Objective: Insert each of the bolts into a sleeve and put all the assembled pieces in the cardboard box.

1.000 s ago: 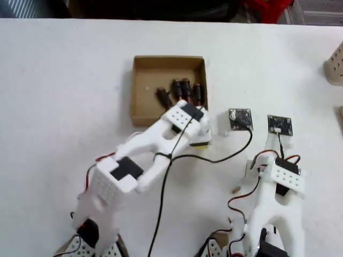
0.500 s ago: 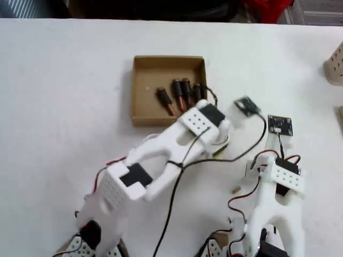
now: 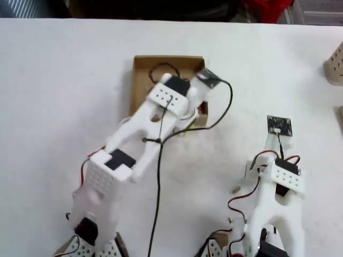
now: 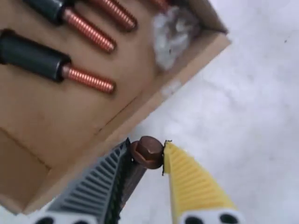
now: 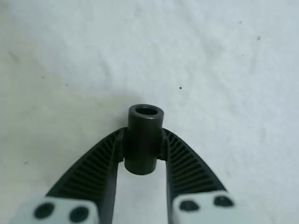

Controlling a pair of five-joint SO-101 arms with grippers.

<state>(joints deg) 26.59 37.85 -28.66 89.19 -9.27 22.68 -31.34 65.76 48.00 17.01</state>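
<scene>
White table [image 3: 53,80], cardboard box [image 3: 142,91] upon it, left hand [image 4: 146,145] clamping bolt [image 4: 147,153], right hand [image 5: 142,134] clamping sleeve [image 5: 144,140]

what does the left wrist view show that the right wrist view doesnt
Left wrist view, not the right: the cardboard box holding assembled pieces, and the left tool shut on a bolt by its hex head, just outside the box wall. Right wrist view, not the left: the right tool shut on a black sleeve, its open end showing. Both: the white table.

White table [image 3: 59,75], dark space [image 3: 161,8] beyond its far edge, red object [image 3: 268,7], beige perforated block [image 3: 335,65]
</scene>
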